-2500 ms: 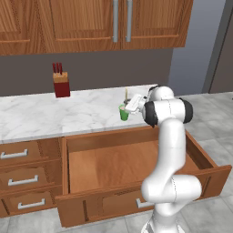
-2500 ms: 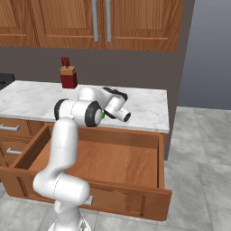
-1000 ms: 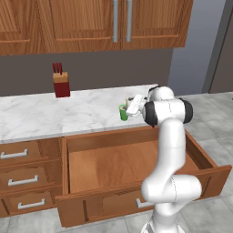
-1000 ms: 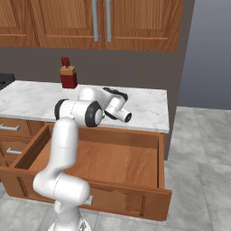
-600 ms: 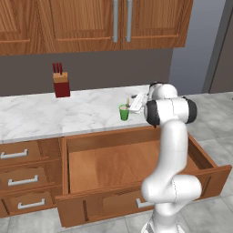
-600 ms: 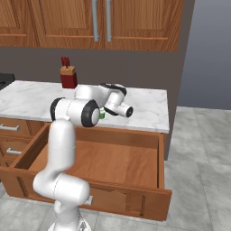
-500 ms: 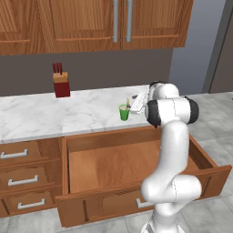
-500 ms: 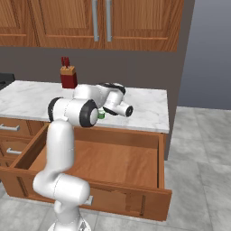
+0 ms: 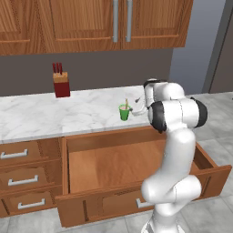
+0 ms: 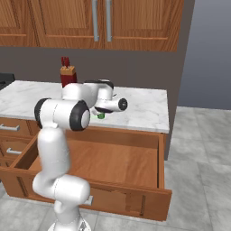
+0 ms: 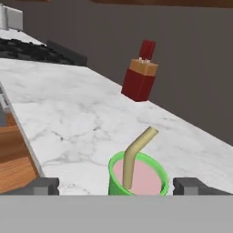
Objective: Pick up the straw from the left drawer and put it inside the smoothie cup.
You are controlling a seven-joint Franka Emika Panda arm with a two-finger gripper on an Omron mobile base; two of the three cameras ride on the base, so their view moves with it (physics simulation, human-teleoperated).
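The small green smoothie cup stands on the marble counter just behind the open left drawer. The pale straw leans inside the cup, its lower end in the pinkish contents, with nothing touching it. My gripper is open, a little to the right of the cup in the left base view. Its fingertips are spread wide, with the cup ahead of the gap between them. In the right base view my arm covers most of the cup.
A red knife block stands against the back wall, left of the cup. Narrow stacked drawers are left of the open drawer. A dark stovetop lies at the counter's far left. Wall cabinets hang overhead.
My hand is still close to the cup, to the right in the left base view. The straw stays standing in the cup, and the cup has not moved.
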